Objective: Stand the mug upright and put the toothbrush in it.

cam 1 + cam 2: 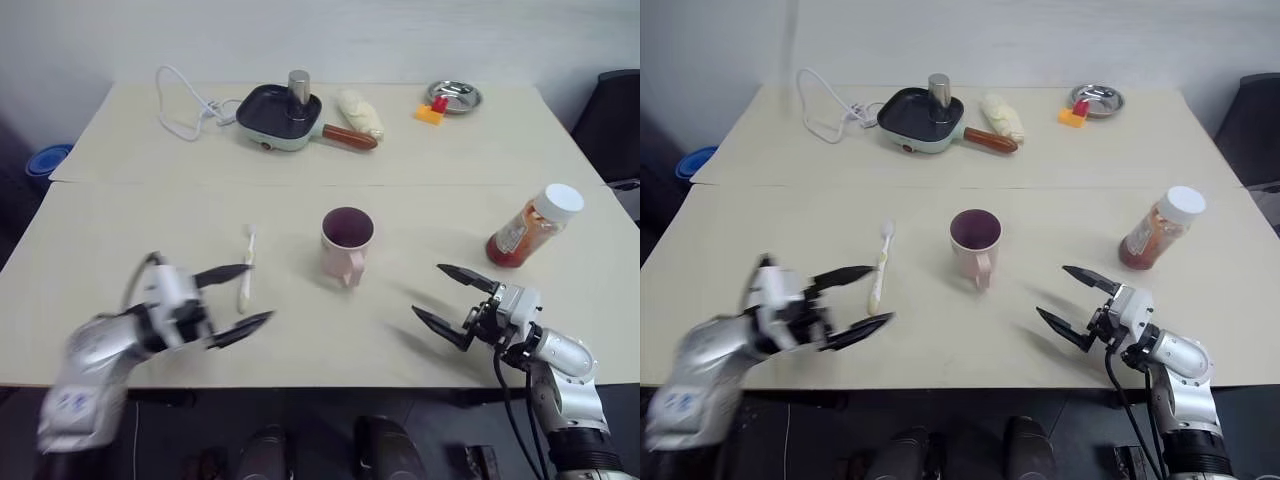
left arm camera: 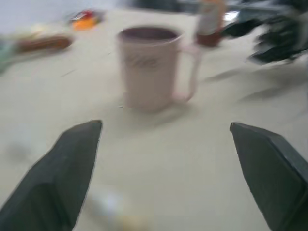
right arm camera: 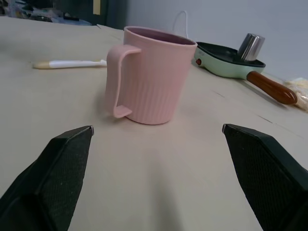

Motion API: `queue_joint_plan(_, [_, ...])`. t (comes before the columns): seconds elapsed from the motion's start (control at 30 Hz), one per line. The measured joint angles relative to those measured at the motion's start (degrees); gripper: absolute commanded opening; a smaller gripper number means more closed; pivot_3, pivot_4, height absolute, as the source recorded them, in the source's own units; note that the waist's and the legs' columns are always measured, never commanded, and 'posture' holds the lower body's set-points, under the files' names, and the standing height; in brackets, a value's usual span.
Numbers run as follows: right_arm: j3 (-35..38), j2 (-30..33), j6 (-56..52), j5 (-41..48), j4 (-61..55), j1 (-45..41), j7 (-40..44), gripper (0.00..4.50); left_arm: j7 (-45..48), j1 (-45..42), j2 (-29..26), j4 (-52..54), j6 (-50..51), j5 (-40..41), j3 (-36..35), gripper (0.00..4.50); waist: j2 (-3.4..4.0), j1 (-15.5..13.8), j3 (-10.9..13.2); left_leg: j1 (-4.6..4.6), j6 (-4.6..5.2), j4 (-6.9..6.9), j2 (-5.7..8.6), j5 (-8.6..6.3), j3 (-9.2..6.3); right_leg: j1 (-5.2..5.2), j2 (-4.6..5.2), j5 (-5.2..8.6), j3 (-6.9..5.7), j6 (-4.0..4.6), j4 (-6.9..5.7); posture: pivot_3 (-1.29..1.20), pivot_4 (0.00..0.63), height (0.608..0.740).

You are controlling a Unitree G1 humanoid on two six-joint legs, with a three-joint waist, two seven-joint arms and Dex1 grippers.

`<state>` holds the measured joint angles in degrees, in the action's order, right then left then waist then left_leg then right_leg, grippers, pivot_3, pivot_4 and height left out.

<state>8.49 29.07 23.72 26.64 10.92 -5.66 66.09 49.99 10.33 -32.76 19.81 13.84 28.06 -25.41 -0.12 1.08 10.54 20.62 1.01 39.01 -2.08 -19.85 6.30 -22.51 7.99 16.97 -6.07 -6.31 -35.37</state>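
Note:
The pale pink mug (image 1: 346, 243) stands upright in the middle of the table, its dark maroon inside facing up and its handle toward me. A slim cream toothbrush (image 1: 246, 268) lies flat on the table to the mug's left. My left gripper (image 1: 236, 300) is open with nothing in it, low over the table beside the toothbrush's near end. To the right of the mug, my right gripper (image 1: 455, 300) is open and empty too, its fingers aimed at the mug (image 3: 151, 77). The left wrist view shows the mug (image 2: 153, 67) ahead of the open fingers.
An orange-red sauce bottle (image 1: 533, 227) with a white cap stands at the right. At the back stand a pale green pan (image 1: 282, 120) with a metal cup, a white cord (image 1: 185, 105), a wrapped bun (image 1: 361, 114) and a metal dish (image 1: 454, 96) beside toy bricks.

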Motion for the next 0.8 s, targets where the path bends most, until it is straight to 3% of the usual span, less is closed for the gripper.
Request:
queue_joint_plan(0.17, [0.1,1.6,-0.1,3.2,-0.5,0.9,6.3,4.5,-10.4,10.5,-0.3,-1.5,6.4,-0.9,-16.1,4.47,-0.07,-0.7,0.0,0.01,0.12,0.03,0.09,-0.15,-0.05,0.05,-0.19,-0.01,-0.04,-0.02,0.31,0.0,0.15,0.74])
queue_joint_plan(0.33, [1.1,3.9,-1.9,5.0,-2.3,1.5,8.6,4.5,-14.1,12.5,-6.1,7.2,19.1,1.9,-18.1,4.47,-0.09,-1.5,0.0,0.01,-0.12,0.02,0.28,-0.33,-0.24,0.08,0.42,0.0,0.15,0.0,0.3,0.0,0.15,0.74])
queue_joint_plan(0.43, [0.9,4.7,-6.6,7.2,-6.2,1.6,8.5,4.5,-19.2,3.3,-8.2,10.9,30.4,7.6,-13.6,4.47,0.02,-1.8,0.1,0.06,-0.19,0.02,0.28,-0.25,-0.31,0.05,0.41,0.0,0.17,0.0,0.23,0.0,0.15,0.74])
queue_joint_plan(0.57, [0.8,4.8,-12.9,9.3,-15.5,-1.1,4.2,4.5,-29.5,-16.0,-7.5,11.6,48.7,14.5,-4.4,4.47,0.05,-1.7,0.0,0.07,-0.1,-0.01,0.29,-0.1,-0.34,0.06,0.27,-0.01,0.08,-0.01,-0.1,0.0,0.15,0.74])
queue_joint_plan(0.63, [0.6,4.8,-14.1,9.3,-17.8,-1.7,3.2,4.5,-33.4,-23.1,-6.2,10.7,54.4,14.8,0.2,4.47,-0.02,-1.6,0.0,0.07,-0.14,0.0,0.26,-0.09,-0.24,0.02,-0.3,0.0,-0.07,-0.01,-0.12,0.0,0.15,0.74])
queue_joint_plan(0.8, [0.7,4.4,-15.4,8.5,-18.9,-0.7,1.0,4.5,-42.3,-35.5,0.3,0.3,62.7,8.9,12.2,4.47,-0.08,-1.5,0.0,0.1,-0.08,0.03,0.27,-0.09,-0.02,-0.05,-0.38,-0.01,-0.01,-0.04,-0.02,0.0,0.15,0.74])
